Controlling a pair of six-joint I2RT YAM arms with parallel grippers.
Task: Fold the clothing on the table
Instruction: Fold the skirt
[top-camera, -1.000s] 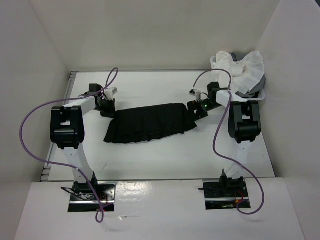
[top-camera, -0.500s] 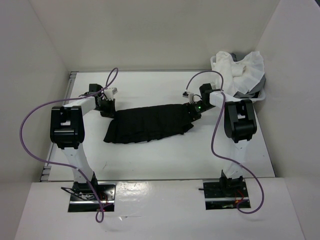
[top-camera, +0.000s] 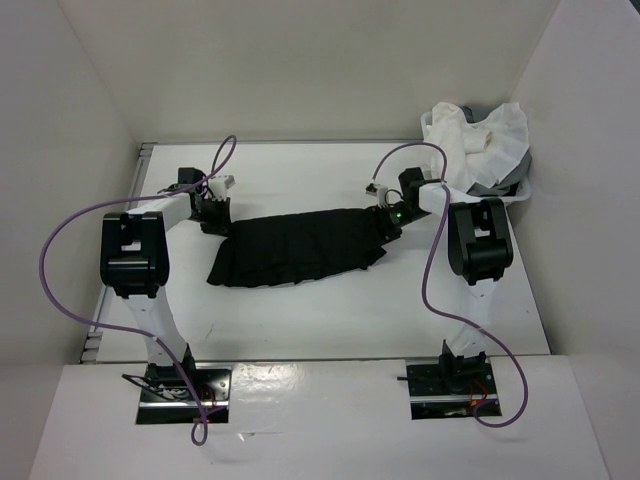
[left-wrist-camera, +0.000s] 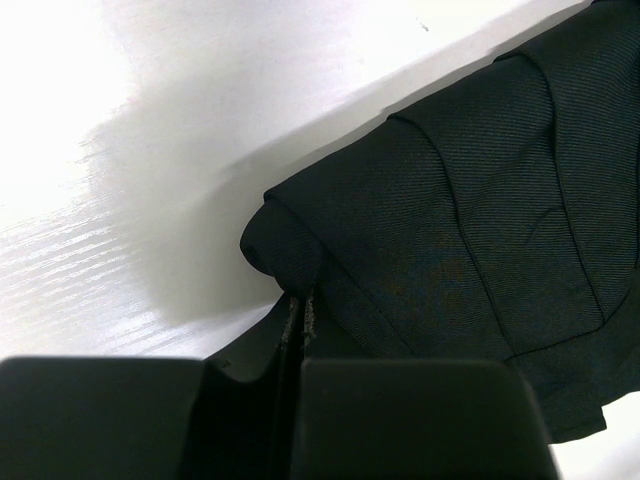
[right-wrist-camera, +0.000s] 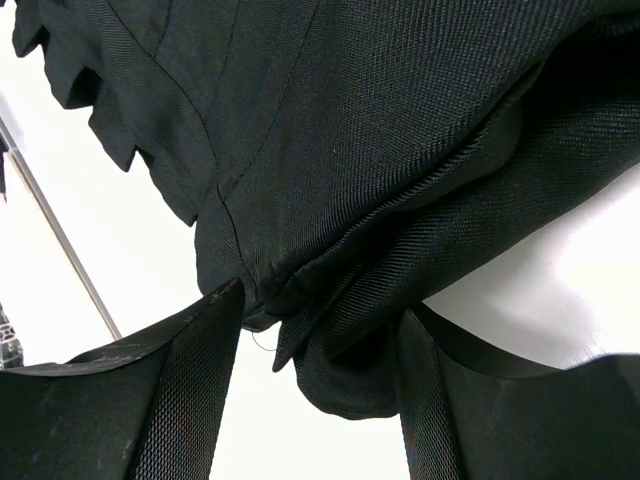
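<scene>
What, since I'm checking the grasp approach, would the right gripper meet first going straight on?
The black pleated thin-fabric skirt: its bunched edge sits between the right gripper's fingers, so fabric comes first; depth beyond is unclear.

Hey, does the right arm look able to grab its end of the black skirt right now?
Probably yes. The right gripper is open, its fingers straddling a bunched fold of the skirt, and nothing sits between them and the cloth.

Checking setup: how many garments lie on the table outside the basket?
1: the black skirt, lying between the left gripper and right gripper. Cloths piled in the basket may hide more.
</scene>
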